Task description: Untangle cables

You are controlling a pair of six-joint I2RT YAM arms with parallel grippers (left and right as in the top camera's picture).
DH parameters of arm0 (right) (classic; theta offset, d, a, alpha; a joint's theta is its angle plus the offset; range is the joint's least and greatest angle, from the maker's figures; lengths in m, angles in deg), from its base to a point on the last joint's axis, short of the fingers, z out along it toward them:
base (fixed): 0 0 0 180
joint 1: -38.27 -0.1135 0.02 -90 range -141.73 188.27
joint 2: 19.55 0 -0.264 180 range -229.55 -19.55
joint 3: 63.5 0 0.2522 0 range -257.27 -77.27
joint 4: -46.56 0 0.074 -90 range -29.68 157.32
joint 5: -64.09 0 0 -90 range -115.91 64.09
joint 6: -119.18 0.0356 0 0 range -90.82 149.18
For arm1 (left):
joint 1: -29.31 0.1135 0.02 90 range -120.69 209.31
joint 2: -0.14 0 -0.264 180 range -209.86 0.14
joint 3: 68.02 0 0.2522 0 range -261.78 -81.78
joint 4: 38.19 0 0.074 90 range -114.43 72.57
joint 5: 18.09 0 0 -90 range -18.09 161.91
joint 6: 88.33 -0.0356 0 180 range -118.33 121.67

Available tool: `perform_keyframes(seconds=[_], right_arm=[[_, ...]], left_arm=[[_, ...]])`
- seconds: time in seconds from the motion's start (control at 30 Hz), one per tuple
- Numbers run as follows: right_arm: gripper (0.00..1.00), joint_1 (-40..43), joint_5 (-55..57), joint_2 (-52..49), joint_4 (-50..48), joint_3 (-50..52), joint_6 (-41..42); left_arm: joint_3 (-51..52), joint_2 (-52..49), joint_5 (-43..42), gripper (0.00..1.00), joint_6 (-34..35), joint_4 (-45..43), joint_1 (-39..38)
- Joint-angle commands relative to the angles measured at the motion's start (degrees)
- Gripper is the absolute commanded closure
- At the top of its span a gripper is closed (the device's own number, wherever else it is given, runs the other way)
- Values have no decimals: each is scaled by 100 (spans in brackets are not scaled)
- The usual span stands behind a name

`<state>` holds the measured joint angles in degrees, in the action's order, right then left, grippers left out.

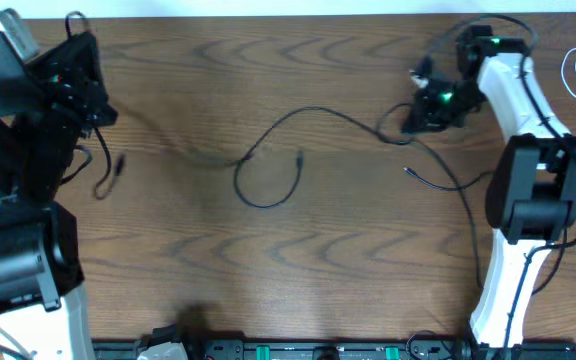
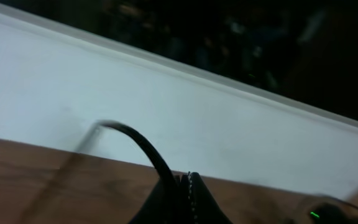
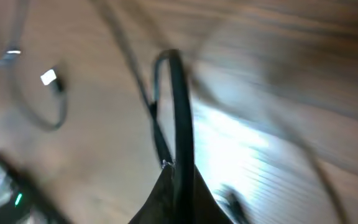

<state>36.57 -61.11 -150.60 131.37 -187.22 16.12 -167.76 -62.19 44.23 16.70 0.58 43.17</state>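
Right wrist view smeared by blur; the black cable (image 3: pixel 180 112) lacks sharp edges. Overhead, the white cable (image 1: pixel 567 72) is cut off at the right edge.

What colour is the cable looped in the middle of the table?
The looped cable is black; overhead view shows it best.

Frame motion-blurred. Right gripper (image 3: pixel 176 169) at bottom centre, jaws pinched on black cable (image 3: pixel 183 106). Cable runs straight ahead of tips, then hooks back left. Second cable (image 3: pixel 53 123) loops on table (image 3: pixel 303 74) far left of gripper, pale plug (image 3: pixel 49 77) at its end. Glare patch just right of tips.
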Motion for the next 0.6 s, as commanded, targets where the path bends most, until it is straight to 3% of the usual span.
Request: perform_keyframes(seconds=[0.0, 0.27, 0.43, 0.57], right_arm=[[99, -413, -914, -24, 9, 15, -715], [99, -1504, -1008, -22, -243, 15, -424], [99, -1904, -170, -20, -850, 0, 815], [99, -1829, 647, 11, -765, -107, 1488]], left_arm=[[-160, -170, -925, 93, 28, -120, 20], [-160, -208, -1054, 93, 31, -160, 20], [-160, -208, -1071, 93, 28, -129, 20], [-157, -236, -1025, 93, 0, -15, 20]])
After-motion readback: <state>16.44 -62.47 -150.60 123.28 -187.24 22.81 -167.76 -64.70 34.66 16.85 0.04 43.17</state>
